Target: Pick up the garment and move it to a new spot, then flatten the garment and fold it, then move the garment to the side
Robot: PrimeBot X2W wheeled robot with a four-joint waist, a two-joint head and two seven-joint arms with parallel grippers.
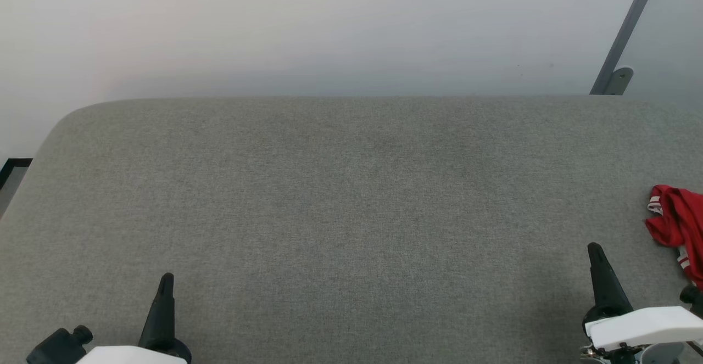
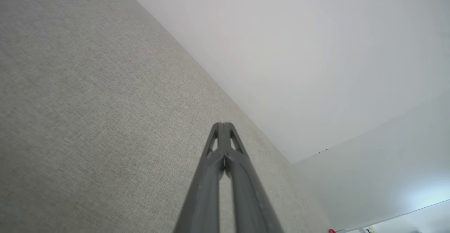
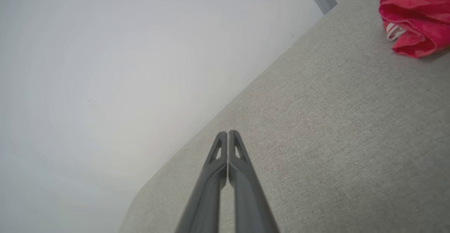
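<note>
Fingers clenched on nothing, garment bunched at the worktop's right edge

Nearest, the left gripper (image 1: 166, 280) and right gripper (image 1: 595, 250) sit low and wide apart over the grey worktop (image 1: 351, 188). Each pair of fingers is pressed together and empty, which I read as a parked pose leaving room between them for spreading cloth. Just beyond the right gripper and apart from it lies the garment (image 1: 678, 224), crumpled red with striped trim, neither flat nor folded. So far to the side, it suits either a heap awaiting fetching or one set aside. A pale wall (image 1: 329, 29) runs behind.
</note>
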